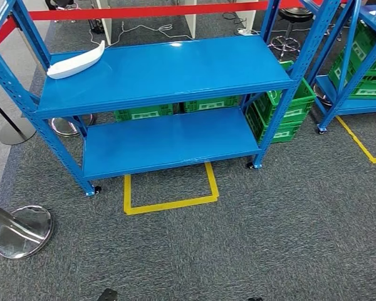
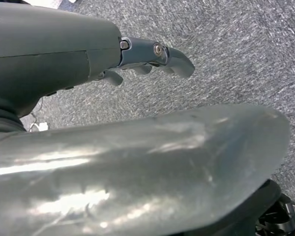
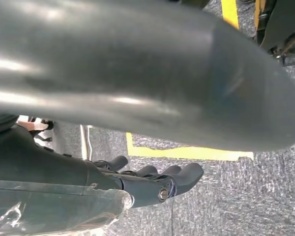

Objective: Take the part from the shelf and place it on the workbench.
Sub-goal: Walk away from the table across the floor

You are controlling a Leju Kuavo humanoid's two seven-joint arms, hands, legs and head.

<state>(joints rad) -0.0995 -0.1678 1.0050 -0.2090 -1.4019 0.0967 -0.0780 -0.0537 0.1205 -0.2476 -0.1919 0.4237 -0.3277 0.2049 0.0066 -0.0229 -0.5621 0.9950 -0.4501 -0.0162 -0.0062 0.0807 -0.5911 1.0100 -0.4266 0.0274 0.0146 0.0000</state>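
A long white curved part lies on the left end of the upper board of a blue metal shelf, with nothing else on that board. The lower board is bare. The shelf stands a stretch ahead of me across grey carpet. In the left wrist view my left hand hangs over the carpet with its dark fingers stretched out, apart from the thick thumb, holding nothing. In the right wrist view my right hand also hangs over the carpet, its fingers straight and nothing in it.
Green crates stand behind and to the right of the shelf. A second blue shelf stands at the far right. Yellow tape marks the floor in front. Stanchion bases stand at the left, a red belt runs behind.
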